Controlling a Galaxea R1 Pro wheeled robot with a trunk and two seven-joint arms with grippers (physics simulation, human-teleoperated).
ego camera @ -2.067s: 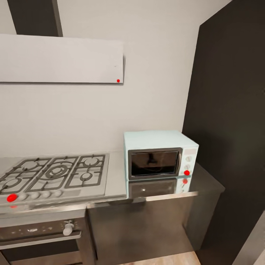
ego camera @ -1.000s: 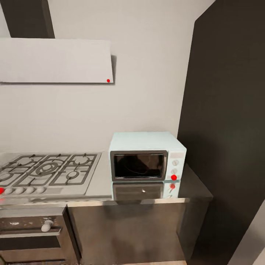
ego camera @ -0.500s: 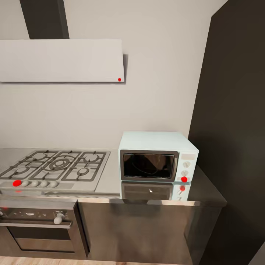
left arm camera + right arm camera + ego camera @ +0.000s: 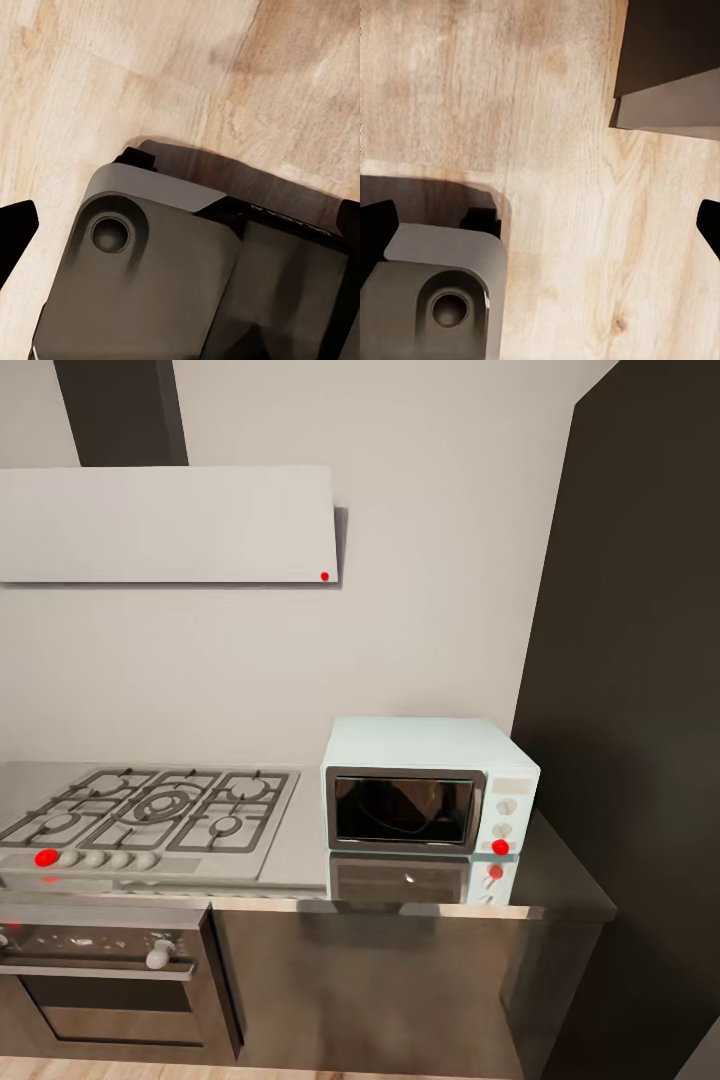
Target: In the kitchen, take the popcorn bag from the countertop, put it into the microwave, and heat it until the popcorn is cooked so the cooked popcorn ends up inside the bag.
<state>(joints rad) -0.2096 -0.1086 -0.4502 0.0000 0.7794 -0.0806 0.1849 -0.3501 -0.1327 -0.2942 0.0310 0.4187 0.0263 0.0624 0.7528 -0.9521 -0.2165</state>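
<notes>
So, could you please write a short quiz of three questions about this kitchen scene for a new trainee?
1. True or false: the door of the microwave is shut.
2. What lies directly left of the microwave on the countertop? A) a sink B) the gas hob C) a kettle
3. Fill in: the wrist views look down on a wooden ____.

Key: 1 true; 2 B; 3 floor.

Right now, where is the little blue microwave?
In the head view the microwave sits on the right part of the steel counter, just right of the gas stove and close to the tall dark cabinet.
</notes>
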